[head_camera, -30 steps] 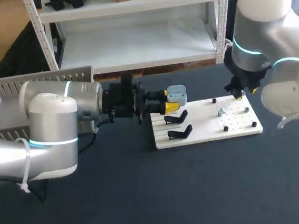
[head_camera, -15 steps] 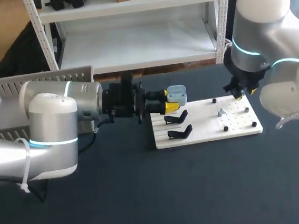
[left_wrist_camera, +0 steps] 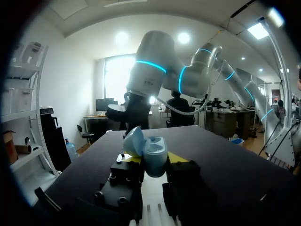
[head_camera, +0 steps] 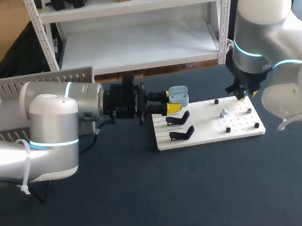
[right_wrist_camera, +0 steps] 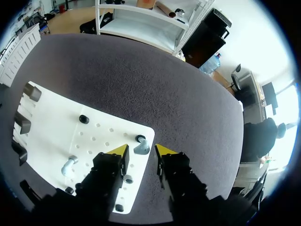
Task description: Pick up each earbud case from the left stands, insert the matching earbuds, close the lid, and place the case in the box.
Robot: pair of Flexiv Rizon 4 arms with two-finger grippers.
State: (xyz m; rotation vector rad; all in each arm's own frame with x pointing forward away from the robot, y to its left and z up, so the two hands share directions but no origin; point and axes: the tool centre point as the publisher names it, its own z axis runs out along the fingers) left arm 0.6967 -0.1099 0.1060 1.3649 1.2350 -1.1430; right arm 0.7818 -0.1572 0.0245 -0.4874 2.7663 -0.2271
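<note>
The left gripper [left_wrist_camera: 153, 161] is clamping the pale blue earbud case [left_wrist_camera: 151, 154] between its two yellow tips, which are standing only as far apart as the case is wide. The case's lid is standing open, tipped to one side. The case is hanging in the air over the far left corner of the white board [head_camera: 212, 133] on the dark counter [head_camera: 148, 198], just above the black stands [head_camera: 178, 119]. The right gripper [right_wrist_camera: 141, 150] is hovering over the board's far right corner, its fingers slightly parted and gripping nothing. A small grey earbud [right_wrist_camera: 139, 149] is lying on the board in the gap between its tips, though I cannot tell whether they are touching it. A second earbud [right_wrist_camera: 69, 165] is lying farther along the board.
</note>
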